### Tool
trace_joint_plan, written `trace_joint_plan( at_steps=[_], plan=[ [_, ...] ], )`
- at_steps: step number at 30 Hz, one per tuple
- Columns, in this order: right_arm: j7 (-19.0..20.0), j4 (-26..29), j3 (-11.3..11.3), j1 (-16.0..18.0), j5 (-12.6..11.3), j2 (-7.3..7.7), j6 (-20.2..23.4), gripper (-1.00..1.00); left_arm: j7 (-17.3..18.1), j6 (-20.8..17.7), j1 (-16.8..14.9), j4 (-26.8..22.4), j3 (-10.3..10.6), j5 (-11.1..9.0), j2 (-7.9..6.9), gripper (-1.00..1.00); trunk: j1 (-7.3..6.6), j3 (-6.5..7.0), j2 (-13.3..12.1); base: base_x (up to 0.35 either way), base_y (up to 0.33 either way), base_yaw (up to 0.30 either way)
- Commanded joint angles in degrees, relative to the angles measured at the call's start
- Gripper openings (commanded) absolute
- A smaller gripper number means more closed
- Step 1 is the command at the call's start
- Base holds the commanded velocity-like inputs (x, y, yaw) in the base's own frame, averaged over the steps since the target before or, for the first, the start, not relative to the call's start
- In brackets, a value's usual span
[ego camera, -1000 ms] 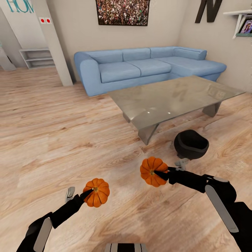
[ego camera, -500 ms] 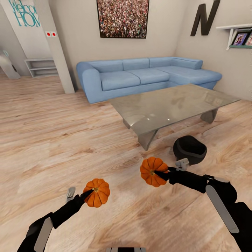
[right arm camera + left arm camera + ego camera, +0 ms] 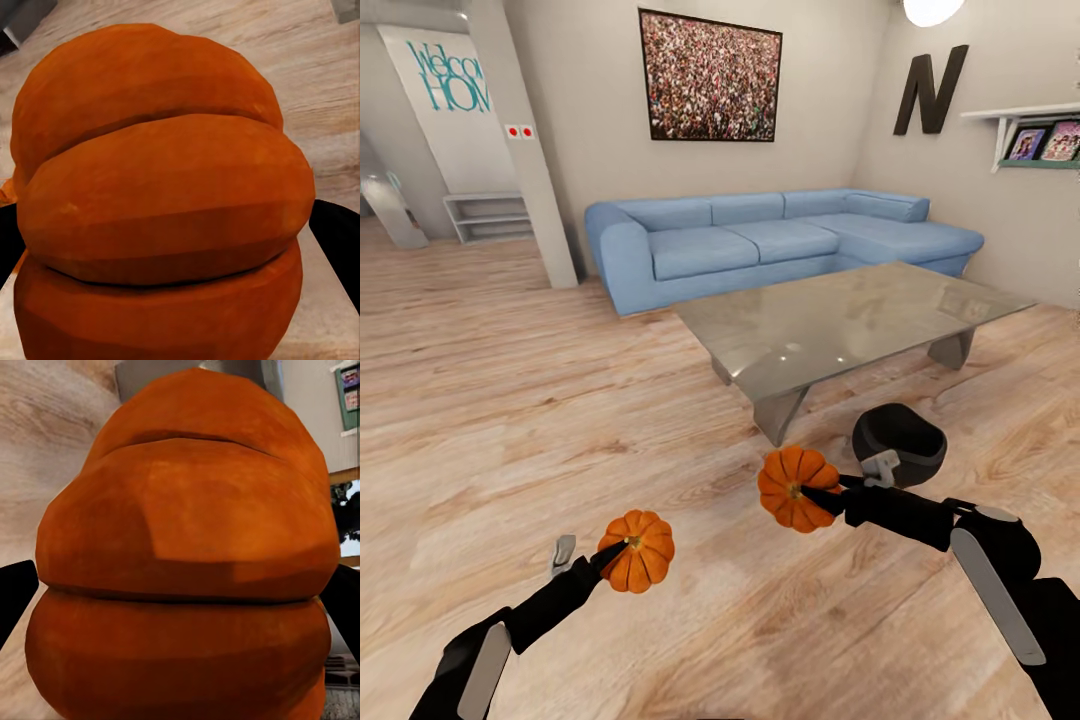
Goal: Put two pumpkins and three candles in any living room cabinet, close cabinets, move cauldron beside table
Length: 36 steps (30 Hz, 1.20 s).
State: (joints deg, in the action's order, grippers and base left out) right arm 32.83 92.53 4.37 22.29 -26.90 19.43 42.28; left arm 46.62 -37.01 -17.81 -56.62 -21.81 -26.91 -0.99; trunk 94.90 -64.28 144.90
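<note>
Near the glass table point(image 3: 860, 310), view just tilted up; each tool, left tool point(image 3: 622, 548) and right tool point(image 3: 812, 494), stays clamped on a pumpkin. Cauldron point(image 3: 898, 443) beside table already, probably. No cabinet yet.

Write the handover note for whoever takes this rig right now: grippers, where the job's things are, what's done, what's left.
Left gripper: shut on the left pumpkin, held above the floor.
Right gripper: shut on the right pumpkin, also held above the floor.
Cauldron: on the wood floor beside the glass table, near its front corner; that part looks done.
Left: put both pumpkins into a cabinet, then collect the three candles, stow them, and close every cabinet.
</note>
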Motion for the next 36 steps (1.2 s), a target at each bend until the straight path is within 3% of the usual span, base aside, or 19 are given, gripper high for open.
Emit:
trace_joint_plan(
  at_steps=[1, 31, 35, 36],
  plan=[
    [0.4, 0.0, 0.0, 0.0, -0.2, -0.02, 0.4, -1.00, 0.1, -0.4, 0.0, 0.0, 0.0, -0.2, 0.01, -1.00, -0.03, 0.18, 0.0, 0.000, 0.000, 0.000],
    [0.9, 0.0, 0.6, 0.1, -0.2, -0.10, 0.3, -1.00, -0.2, -0.3, 0.0, 0.3, 0.0, -0.2, 0.02, -1.00, -0.81, 6.82, -0.4, 0.000, 0.000, 0.000],
    [0.8, 0.0, 0.7, 0.0, 0.6, 0.34, -3.9, -1.00, -0.2, -0.3, 0.0, 0.3, 0.0, -0.2, 0.02, -1.00, -0.91, 7.71, -0.5, 0.000, 0.000, 0.000],
    [0.8, 0.0, 0.7, 0.0, 2.3, 0.46, -4.9, -1.00, -0.2, -0.3, 0.0, 0.4, 0.0, -0.2, -0.01, -1.00, -0.94, 7.93, -0.5, 0.000, 0.000, 0.000]
  ],
)
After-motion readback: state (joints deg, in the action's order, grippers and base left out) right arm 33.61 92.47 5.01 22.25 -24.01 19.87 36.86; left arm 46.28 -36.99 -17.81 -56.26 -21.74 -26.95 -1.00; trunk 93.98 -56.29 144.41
